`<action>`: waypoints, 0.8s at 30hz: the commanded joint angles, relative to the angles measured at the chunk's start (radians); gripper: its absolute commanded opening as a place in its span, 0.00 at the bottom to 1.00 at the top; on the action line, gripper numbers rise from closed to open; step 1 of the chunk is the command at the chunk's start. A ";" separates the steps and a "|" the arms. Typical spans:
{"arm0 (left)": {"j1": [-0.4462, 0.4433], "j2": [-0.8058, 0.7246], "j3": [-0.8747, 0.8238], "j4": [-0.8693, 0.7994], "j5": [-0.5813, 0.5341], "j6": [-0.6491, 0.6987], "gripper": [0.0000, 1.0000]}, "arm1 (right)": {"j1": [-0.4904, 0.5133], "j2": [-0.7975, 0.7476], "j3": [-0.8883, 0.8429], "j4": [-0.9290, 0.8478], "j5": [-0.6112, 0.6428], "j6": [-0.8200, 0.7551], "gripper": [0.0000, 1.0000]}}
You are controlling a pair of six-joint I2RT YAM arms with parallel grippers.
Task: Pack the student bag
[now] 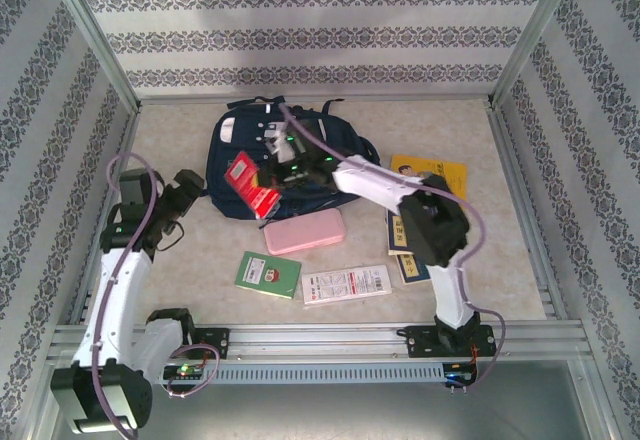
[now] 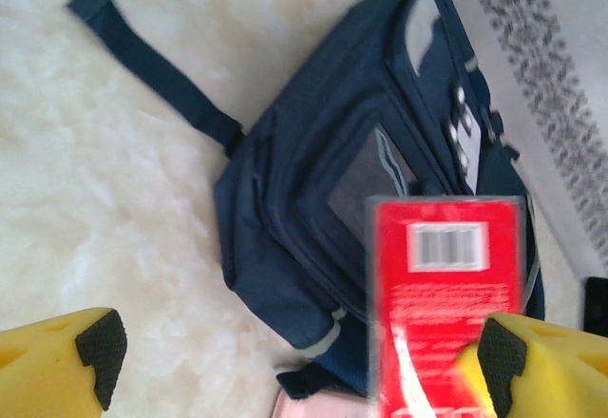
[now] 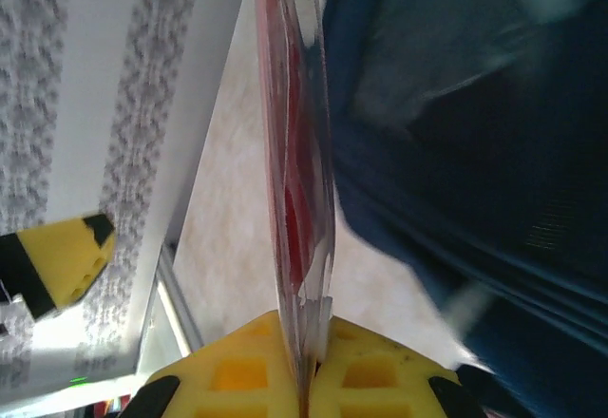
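Note:
The student bag [image 1: 238, 142] lies flat at the back middle of the table, navy with pale patches and dark straps; the left wrist view shows its front pockets [image 2: 313, 199]. My right gripper [image 1: 274, 178] reaches over the bag's left side, shut on the edge of a flat red packet [image 1: 249, 186] with a barcode label [image 2: 442, 304]. In the right wrist view the packet [image 3: 299, 180] stands edge-on, pinched at my right gripper [image 3: 309, 380], with the bag [image 3: 494, 152] to its right. My left gripper [image 1: 190, 182] hovers open left of the bag, nothing between its fingers [image 2: 95, 347].
A pink case [image 1: 304, 230] lies just in front of the bag. Nearer the front are a green booklet [image 1: 268, 274] and a white leaflet [image 1: 346, 284]. A yellow book [image 1: 432, 173] and more books [image 1: 405, 255] sit at the right. Metal frame rails [image 1: 520, 210] border the table.

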 commanded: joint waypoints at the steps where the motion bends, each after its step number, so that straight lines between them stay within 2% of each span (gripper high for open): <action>1: -0.112 0.083 0.089 0.005 -0.013 0.112 0.95 | -0.063 -0.181 -0.167 0.113 0.200 0.070 0.00; 3: -0.202 0.190 0.167 0.011 -0.032 0.146 0.95 | -0.114 -0.286 -0.256 0.069 0.316 0.079 0.00; 7: -0.352 0.461 0.353 0.035 0.019 0.183 0.93 | -0.207 -0.485 -0.403 -0.042 0.554 0.050 0.00; 10: -0.438 0.674 0.524 0.036 0.072 0.208 0.91 | -0.252 -0.616 -0.475 -0.137 0.749 0.017 0.00; 13: -0.479 0.873 0.713 0.035 0.160 0.199 0.90 | -0.278 -0.729 -0.553 -0.189 0.907 0.010 0.00; 17: -0.500 1.102 0.956 0.003 0.210 0.189 0.87 | -0.309 -0.844 -0.653 -0.180 0.956 -0.005 0.00; 24: -0.509 1.338 1.244 -0.063 0.234 0.203 0.81 | -0.360 -0.926 -0.733 -0.165 0.916 -0.038 0.00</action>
